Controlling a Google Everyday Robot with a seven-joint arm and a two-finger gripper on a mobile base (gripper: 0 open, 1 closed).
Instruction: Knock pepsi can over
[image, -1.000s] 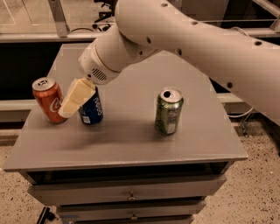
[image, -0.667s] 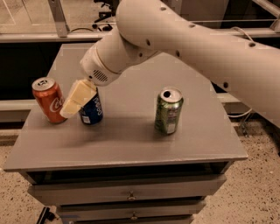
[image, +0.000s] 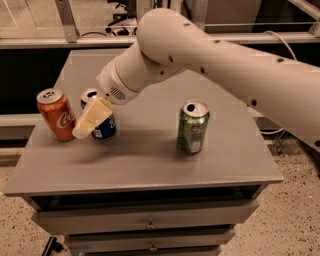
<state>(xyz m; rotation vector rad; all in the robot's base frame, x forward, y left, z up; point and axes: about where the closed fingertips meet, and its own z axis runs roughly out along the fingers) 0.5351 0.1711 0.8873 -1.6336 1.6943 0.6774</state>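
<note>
The blue pepsi can (image: 106, 128) stands on the grey table (image: 150, 165) at the left, its silver top (image: 89, 95) showing behind the arm. My gripper (image: 90, 120) is cream coloured and lies right against the can's front left side, covering much of it. It reaches down between the pepsi can and the orange-red Coca-Cola can (image: 56, 114). The big white arm (image: 210, 55) comes in from the upper right.
The Coca-Cola can stands slightly tilted near the table's left edge, close to the gripper. A green can (image: 192, 126) stands upright at the middle right. Drawers (image: 150, 222) sit under the table top. A railing runs behind the table.
The arm has shifted slightly and the pepsi can's silver top now shows behind it. The gripper stays against the can. The pepsi can has shifted slightly back; the other two cans stand where they were.
</note>
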